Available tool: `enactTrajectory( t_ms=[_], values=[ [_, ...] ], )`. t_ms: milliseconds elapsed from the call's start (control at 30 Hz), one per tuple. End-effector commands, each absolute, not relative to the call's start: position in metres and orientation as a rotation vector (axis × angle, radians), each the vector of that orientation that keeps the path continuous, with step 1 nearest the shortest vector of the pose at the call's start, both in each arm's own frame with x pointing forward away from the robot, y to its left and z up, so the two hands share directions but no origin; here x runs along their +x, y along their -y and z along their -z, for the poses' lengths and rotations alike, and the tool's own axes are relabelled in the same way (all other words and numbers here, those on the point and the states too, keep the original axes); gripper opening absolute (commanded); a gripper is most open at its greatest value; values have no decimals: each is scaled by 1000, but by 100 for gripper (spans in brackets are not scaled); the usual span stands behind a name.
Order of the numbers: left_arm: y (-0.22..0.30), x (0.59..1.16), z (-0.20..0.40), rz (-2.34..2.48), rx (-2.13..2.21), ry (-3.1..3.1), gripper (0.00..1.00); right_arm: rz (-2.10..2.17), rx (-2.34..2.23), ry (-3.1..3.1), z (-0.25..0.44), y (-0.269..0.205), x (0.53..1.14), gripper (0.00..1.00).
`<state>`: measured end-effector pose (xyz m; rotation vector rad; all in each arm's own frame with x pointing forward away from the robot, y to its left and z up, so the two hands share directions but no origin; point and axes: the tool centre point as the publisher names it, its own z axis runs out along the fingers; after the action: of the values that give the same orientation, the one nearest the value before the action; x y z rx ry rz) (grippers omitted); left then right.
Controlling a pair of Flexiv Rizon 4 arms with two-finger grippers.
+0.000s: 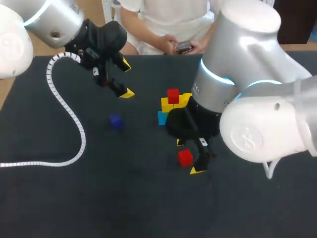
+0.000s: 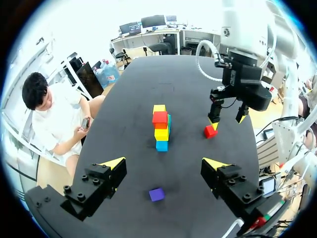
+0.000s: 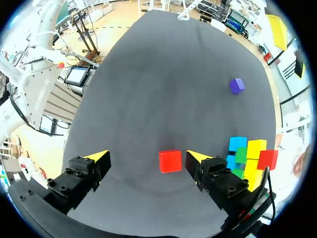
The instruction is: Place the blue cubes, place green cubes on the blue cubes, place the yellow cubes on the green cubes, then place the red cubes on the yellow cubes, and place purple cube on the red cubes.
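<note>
1. Red, and loose on the dark table (image 3: 173, 74): the loose red cube (image 3: 170, 161) lies between the fingers of my right pincer (image 3: 147, 157). The pincer is spread wide, and the cube sits just beside one yellow tip, not gripped.
2. My left pincer (image 2: 164, 163) is also spread wide and holds nothing. The purple cube (image 2: 156, 194) lies alone on the table below it.
3. The stack (image 2: 161, 126) stands near my right pincer, with blue lowest, green and yellow above, and a stacked red cube (image 1: 173, 95) on top.
</note>
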<state>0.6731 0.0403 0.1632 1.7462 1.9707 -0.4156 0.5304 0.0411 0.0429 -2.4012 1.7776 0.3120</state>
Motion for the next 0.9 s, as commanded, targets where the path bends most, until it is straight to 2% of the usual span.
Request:
enactTrajectory(
  t_ms=[33, 400, 900],
  values=[
    [-41, 673, -163, 419, 1748, -1968, 100, -317, -2415, -1770, -36, -42, 539, 100],
    [-41, 673, -163, 419, 1748, -1968, 100, -233, -2432, -1816, -18, -36, 553, 100],
    [-41, 673, -163, 419, 1748, -1968, 100, -343, -2359, -1849, -7, -27, 561, 100]
  ],
)
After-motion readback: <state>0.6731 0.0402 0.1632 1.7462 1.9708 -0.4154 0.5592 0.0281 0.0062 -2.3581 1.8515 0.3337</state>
